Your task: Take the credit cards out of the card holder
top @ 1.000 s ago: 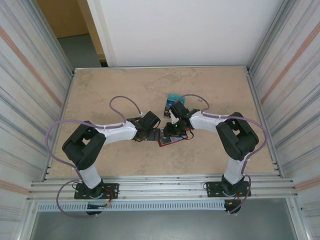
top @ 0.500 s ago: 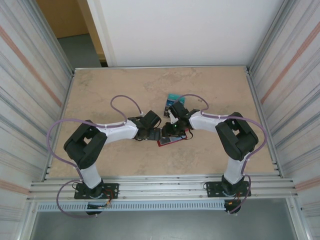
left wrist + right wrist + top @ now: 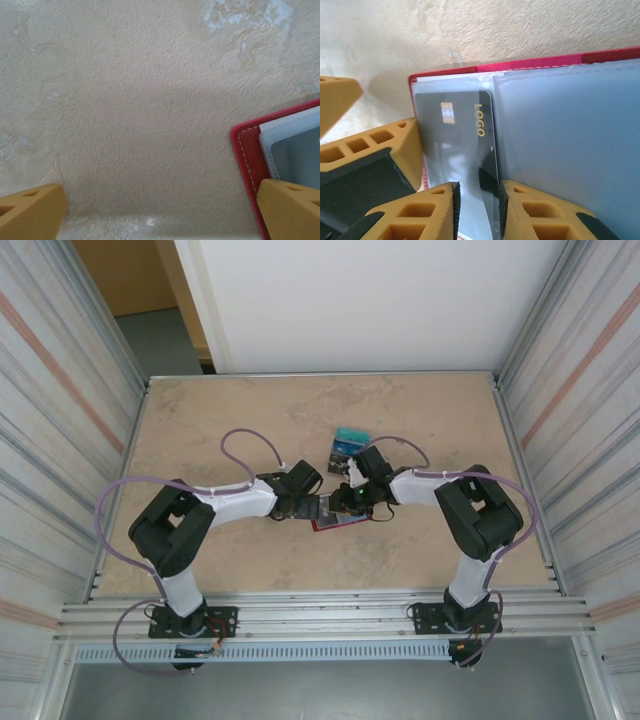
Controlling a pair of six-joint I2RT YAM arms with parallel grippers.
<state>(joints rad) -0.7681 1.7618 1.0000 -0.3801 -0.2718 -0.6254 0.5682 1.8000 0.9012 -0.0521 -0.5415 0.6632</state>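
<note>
Between right fingers [image 3: 540, 215]: dark card [image 3: 460, 150] edge, inside card holder [image 3: 535, 64].

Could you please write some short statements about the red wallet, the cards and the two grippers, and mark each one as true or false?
1. The card holder lies open on the table. True.
2. The left gripper is shut. False: it is wide open.
3. The dark card bears a gold chip and the word LOGO. True.
4. The dark card lies on the bare table. False: it sits in the card holder, with its near end at the right gripper.
5. Every card is in the card holder. False: a teal card lies on the table beyond it.
</note>
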